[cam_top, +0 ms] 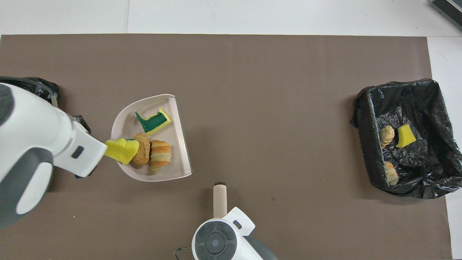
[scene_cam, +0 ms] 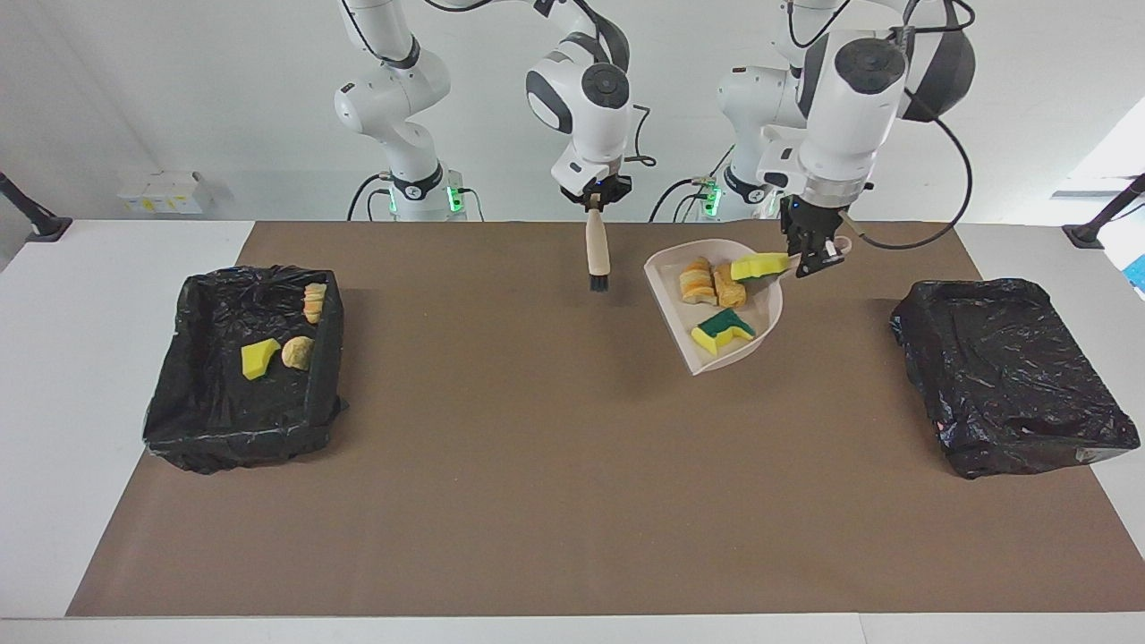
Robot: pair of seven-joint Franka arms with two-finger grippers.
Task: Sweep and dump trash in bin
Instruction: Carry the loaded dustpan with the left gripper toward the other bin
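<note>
My left gripper (scene_cam: 816, 255) is shut on the handle of the beige dustpan (scene_cam: 666, 273), which hangs tilted above the brown mat. In the dustpan (cam_top: 126, 124) lies trash: a green-and-yellow sponge bit (scene_cam: 723, 331) (cam_top: 153, 121), a yellow sponge bit (scene_cam: 759, 266) (cam_top: 121, 150) and two bread-like chunks (scene_cam: 711, 283) (cam_top: 155, 159). My right gripper (scene_cam: 595, 204) is shut on the beige brush (scene_cam: 597, 255) (cam_top: 219, 196), which hangs bristles down in the air beside the dustpan. A black-lined bin (scene_cam: 192, 376) (cam_top: 364, 119) at the right arm's end holds three scraps.
A second black-lined bin (scene_cam: 1002, 376) stands at the left arm's end of the table; in the overhead view my left arm covers most of it (cam_top: 36, 82). The brown mat (scene_cam: 537, 465) covers the table's middle, with white table around it.
</note>
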